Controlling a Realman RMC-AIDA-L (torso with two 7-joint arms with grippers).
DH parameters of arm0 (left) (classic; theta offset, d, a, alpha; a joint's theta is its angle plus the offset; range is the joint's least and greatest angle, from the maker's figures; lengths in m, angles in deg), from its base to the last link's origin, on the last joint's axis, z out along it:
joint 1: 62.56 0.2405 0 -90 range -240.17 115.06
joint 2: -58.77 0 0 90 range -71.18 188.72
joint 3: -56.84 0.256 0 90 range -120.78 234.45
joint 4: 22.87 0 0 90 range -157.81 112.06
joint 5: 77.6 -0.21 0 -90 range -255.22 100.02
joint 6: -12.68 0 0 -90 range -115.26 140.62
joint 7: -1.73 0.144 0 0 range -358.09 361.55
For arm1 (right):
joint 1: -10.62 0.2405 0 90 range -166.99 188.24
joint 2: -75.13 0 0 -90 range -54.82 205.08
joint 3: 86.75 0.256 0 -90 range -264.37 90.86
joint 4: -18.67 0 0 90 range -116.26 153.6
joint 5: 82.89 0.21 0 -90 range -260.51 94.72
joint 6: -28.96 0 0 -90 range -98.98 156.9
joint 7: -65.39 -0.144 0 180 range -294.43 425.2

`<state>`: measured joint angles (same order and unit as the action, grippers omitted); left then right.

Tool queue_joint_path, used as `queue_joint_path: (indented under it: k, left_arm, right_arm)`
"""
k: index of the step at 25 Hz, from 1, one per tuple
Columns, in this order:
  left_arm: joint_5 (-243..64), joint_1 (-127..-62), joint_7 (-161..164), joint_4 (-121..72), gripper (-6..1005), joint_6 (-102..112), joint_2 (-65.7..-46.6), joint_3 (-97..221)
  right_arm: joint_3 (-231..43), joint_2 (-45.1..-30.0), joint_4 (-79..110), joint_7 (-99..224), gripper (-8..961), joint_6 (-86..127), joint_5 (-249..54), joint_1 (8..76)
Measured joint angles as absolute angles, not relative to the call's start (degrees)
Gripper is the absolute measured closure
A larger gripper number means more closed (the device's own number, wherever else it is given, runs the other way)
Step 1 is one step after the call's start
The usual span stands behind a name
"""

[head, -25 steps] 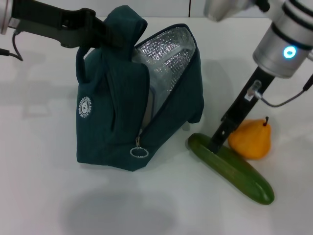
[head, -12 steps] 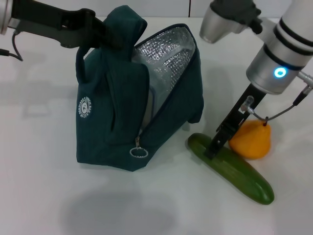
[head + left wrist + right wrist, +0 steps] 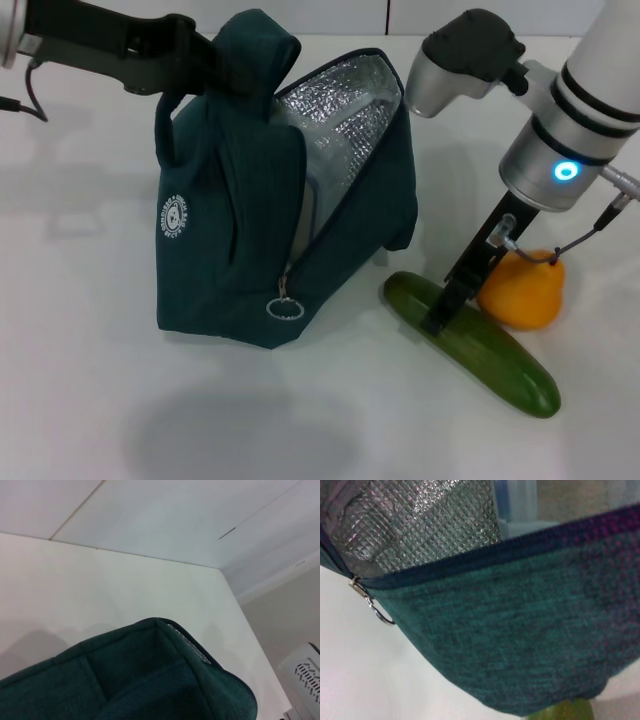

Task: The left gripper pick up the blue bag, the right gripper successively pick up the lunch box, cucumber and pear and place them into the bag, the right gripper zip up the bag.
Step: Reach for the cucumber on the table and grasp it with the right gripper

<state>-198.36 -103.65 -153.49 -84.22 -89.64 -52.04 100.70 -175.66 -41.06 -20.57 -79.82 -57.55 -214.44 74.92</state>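
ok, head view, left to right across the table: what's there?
left gripper at the bag's handle → blue bag → cucumber with the right gripper at it → pear.

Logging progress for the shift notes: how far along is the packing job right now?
Done: the left hand holds the blue bag open by its top, and the lunch box shows inside against the foil lining. In hand: the right hand is down at the cucumber, not lifted. Left: cucumber, the pear on the table, then zipping.
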Motion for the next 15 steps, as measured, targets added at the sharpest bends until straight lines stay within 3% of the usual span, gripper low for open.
queue_joint_path:
  k: [15]
  left_arm:
    - [-198.36, -103.69, -153.31, -84.22, 958, -88.93, -51.97, 100.98]
  right_arm:
    - [-181.33, -41.06, -20.39, -79.72, 104, -54.21, -210.86, 74.35]
